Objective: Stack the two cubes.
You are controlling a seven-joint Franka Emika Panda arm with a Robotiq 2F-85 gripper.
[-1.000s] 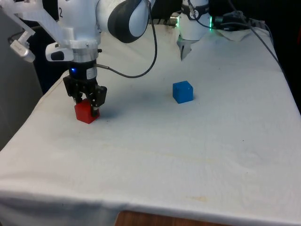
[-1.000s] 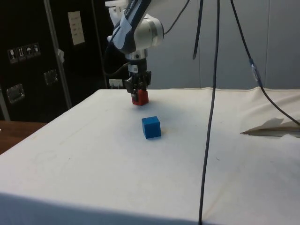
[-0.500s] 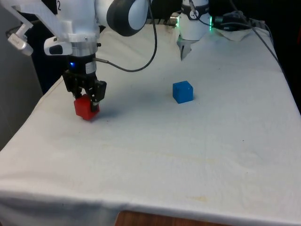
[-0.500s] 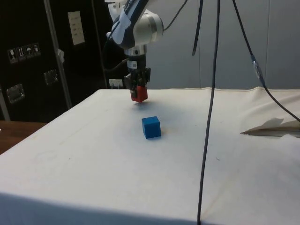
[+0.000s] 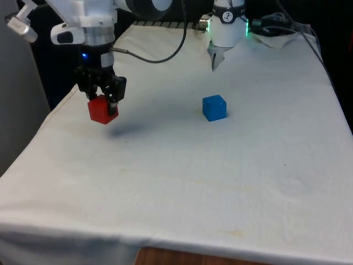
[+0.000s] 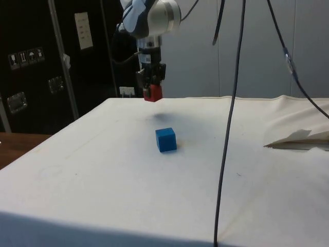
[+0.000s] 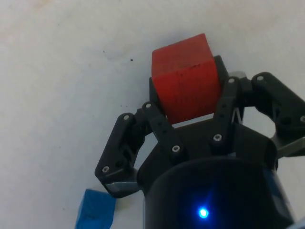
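While the pincer clamps the red cube aloft, the blue cube sits well apart.

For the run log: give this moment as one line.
gripper: shut on red cube | red cube: lifted off cloth | blue cube: on table, apart

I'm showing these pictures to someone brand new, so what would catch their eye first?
Most striking is the red cube, clamped in the black gripper and hanging above the white cloth at the front view's left, its shadow on the cloth beneath. Next comes the blue cube, sitting alone on the cloth nearer the middle of the table, apart from the red one.
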